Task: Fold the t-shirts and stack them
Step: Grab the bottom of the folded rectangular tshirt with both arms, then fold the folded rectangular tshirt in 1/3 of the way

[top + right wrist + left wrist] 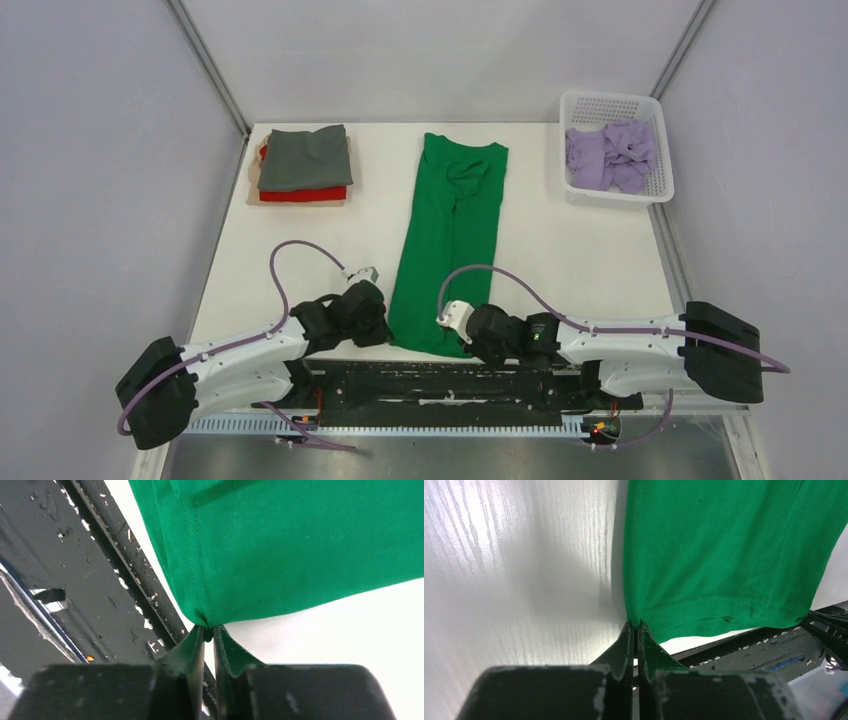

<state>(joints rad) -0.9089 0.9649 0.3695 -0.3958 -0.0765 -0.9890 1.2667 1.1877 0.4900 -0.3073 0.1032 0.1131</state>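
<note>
Left gripper (pixel 635 625): fingers pressed together, pinching the near-left hem corner of the green t-shirt (pixel 450 230). Right gripper (pixel 209 627): fingers almost closed, clamped on its near-right hem corner.

Green t-shirt: folded into a long narrow strip and flat on the white table (pixel 580 250). Hem at the near table edge, just over the black mounting rail (pixel 450 385); collar at the far end.

Far left of the green t-shirt, well apart from it: a folded stack. Grey t-shirt (pixel 303 157) on top, red t-shirt (pixel 303 194) under it, tan t-shirt (pixel 252 185) at the bottom with only its edges showing.

Far right of the green t-shirt, level with its collar: a white perforated basket (pixel 615 97) at the table's far corner. Inside it, the lilac t-shirt (pixel 610 155), crumpled and unfolded, covering most of the basket floor. Can't tell whether that's one garment or more. Nothing else visible in the basket.
</note>
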